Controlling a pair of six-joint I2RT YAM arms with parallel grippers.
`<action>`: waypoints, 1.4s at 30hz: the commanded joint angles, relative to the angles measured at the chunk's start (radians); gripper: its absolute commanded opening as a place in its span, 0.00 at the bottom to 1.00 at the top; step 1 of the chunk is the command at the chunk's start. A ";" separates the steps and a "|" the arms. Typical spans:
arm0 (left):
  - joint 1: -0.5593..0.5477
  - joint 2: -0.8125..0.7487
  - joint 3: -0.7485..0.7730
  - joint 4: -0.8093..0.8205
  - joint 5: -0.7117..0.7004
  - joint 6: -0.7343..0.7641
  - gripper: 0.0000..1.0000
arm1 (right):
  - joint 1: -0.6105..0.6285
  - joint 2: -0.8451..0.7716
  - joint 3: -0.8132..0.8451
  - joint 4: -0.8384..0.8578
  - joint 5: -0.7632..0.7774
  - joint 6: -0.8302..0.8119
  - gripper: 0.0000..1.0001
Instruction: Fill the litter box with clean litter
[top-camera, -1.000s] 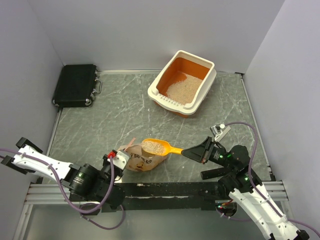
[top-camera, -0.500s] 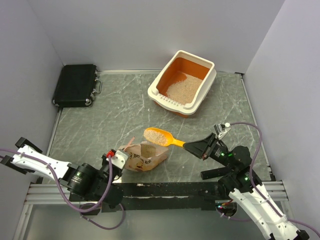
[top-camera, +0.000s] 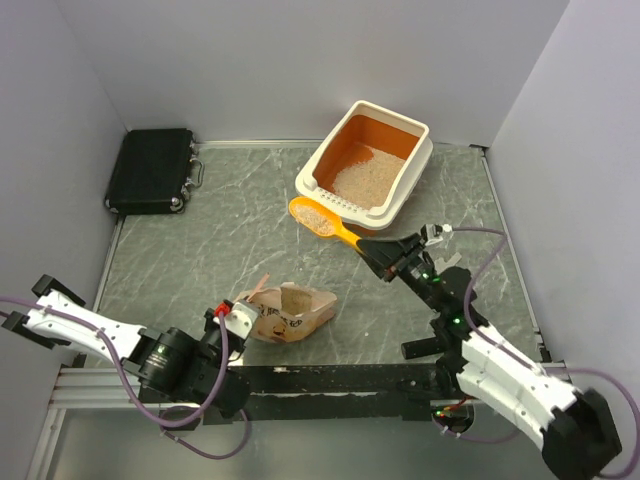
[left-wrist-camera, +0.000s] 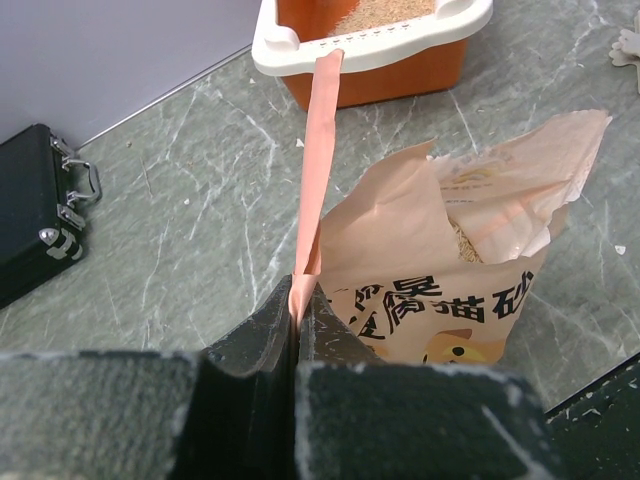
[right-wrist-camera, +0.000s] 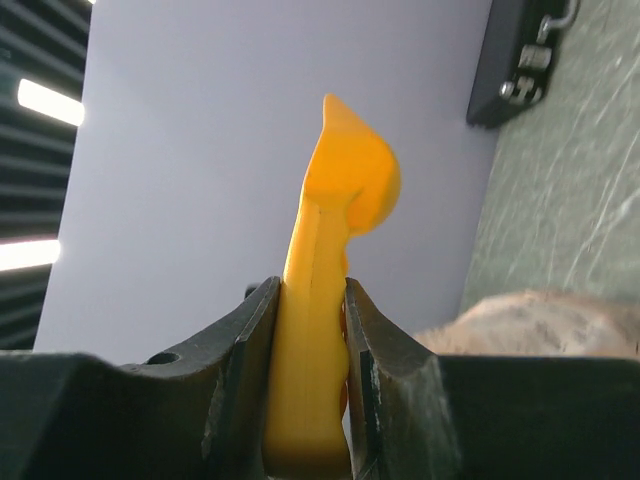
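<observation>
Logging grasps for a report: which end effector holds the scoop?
The right end effector, shut on the handle of the yellow-orange scoop; the left end effector pinches a strip of the peach-pink bag.

A black case (top-camera: 152, 170) lies flat at the 10 o'clock corner of the grey marbled table (top-camera: 230, 230). A peach-pink bag (top-camera: 290, 312) stands open near 6 o'clock. A yellow-orange scoop (top-camera: 325, 224) sits just right of centre, bowl towards 10 o'clock.

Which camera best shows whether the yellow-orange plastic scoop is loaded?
Top external: the yellow-orange plastic scoop lies bowl-up, holding pale beige litter. Right wrist shows it edge-on, contents hidden; left wrist shows none of it.
</observation>
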 joint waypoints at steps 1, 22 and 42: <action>0.002 0.001 0.034 -0.047 -0.168 -0.016 0.01 | -0.001 0.207 0.028 0.450 0.119 0.026 0.00; -0.010 -0.005 0.012 -0.001 -0.168 0.027 0.01 | -0.179 1.115 0.260 1.074 0.326 0.009 0.00; -0.010 -0.007 0.005 0.008 -0.177 0.044 0.01 | -0.241 0.774 0.544 -0.049 0.080 -0.547 0.00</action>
